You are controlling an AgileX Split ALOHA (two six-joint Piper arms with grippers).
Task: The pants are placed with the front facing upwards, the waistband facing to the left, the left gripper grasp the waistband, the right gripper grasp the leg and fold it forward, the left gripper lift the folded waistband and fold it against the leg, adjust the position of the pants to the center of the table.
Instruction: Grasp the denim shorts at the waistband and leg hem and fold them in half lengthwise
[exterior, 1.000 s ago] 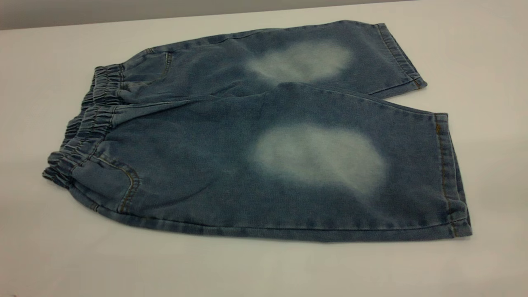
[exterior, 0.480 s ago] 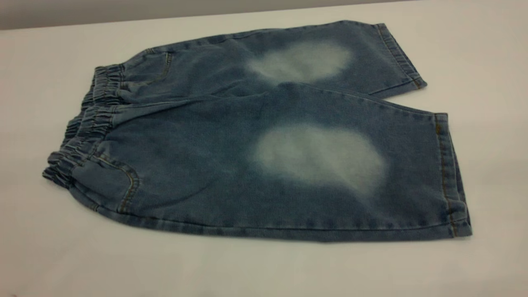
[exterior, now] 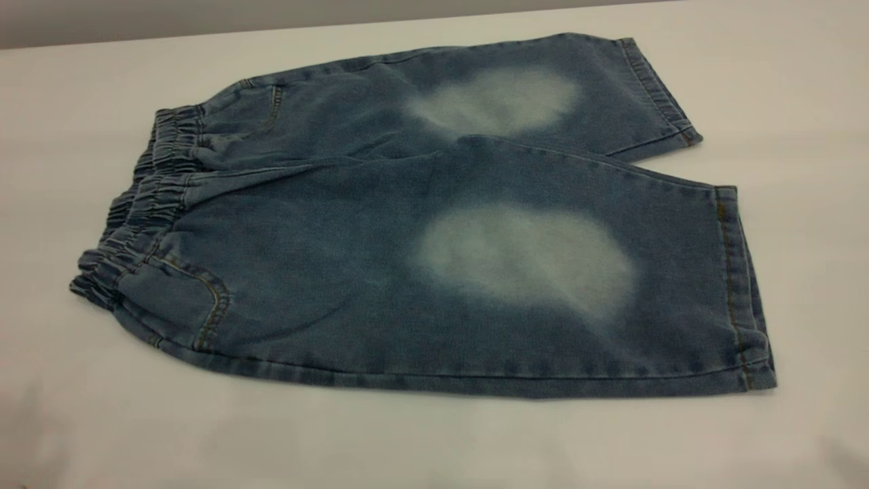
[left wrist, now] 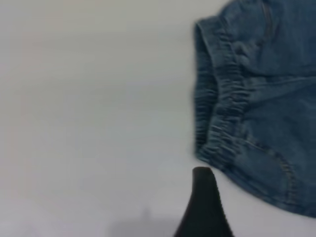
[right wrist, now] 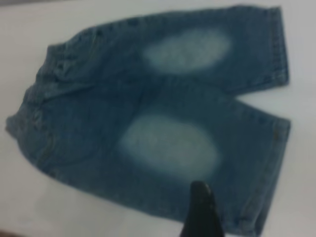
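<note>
Your pants lie flat and unfolded on the table, waistband toward the left. One dark fingertip shows above the table just beside the waistband in the left wrist view, another over the near leg in the right wrist view. You cannot tell whether either gripper's fingers are spread or closed.

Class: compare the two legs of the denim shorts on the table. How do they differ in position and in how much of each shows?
The near leg lies on top, fully shown; the far leg is partly covered by it. The near leg's hem reaches farther right than the far leg's. Both are blue denim, flat on the table, each with a pale faded patch.
</note>
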